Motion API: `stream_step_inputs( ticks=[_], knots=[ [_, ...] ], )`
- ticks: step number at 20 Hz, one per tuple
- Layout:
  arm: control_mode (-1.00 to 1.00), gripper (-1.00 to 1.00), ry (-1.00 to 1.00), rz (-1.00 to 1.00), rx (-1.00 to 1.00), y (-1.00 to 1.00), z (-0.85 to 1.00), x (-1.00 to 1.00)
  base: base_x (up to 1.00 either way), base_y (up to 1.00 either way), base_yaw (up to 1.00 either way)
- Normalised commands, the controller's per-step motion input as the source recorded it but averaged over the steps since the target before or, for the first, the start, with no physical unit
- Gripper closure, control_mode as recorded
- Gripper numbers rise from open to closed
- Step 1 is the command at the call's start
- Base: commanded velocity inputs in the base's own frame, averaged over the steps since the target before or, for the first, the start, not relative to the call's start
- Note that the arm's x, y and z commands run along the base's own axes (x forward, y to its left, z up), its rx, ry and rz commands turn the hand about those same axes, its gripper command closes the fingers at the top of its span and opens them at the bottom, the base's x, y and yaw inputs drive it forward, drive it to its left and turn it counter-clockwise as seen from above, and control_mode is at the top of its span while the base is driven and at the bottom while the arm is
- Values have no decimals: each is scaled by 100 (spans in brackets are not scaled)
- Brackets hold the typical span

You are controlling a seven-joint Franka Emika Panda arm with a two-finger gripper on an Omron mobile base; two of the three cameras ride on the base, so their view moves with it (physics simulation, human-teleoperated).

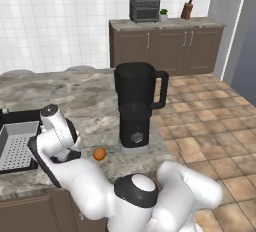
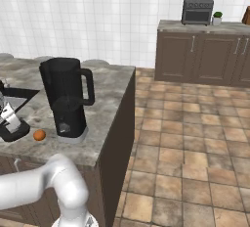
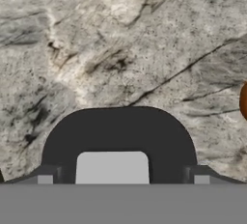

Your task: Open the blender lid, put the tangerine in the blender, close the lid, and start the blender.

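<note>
Blender lid (image 3: 120, 141), black disc with grey square cap, lies flat on desk (image 3: 120, 39); claw (image 3: 120, 182) spread astride it

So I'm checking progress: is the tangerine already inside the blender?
No. The tangerine lies on the counter, left of the blender base and apart from it.
</note>
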Motion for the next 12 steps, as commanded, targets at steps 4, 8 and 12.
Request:
stream_step_inputs(
  ticks=[4,8,12],
  knots=[
    [-100,-100,-1,0,7,-67,35,-9,0,0,0],
    [-100,-100,7,-8,13,-100,-3,-13,0,0,0],
    [-100,-100,9,-8,8,-88,-4,-14,0,0,0]
  ],
)
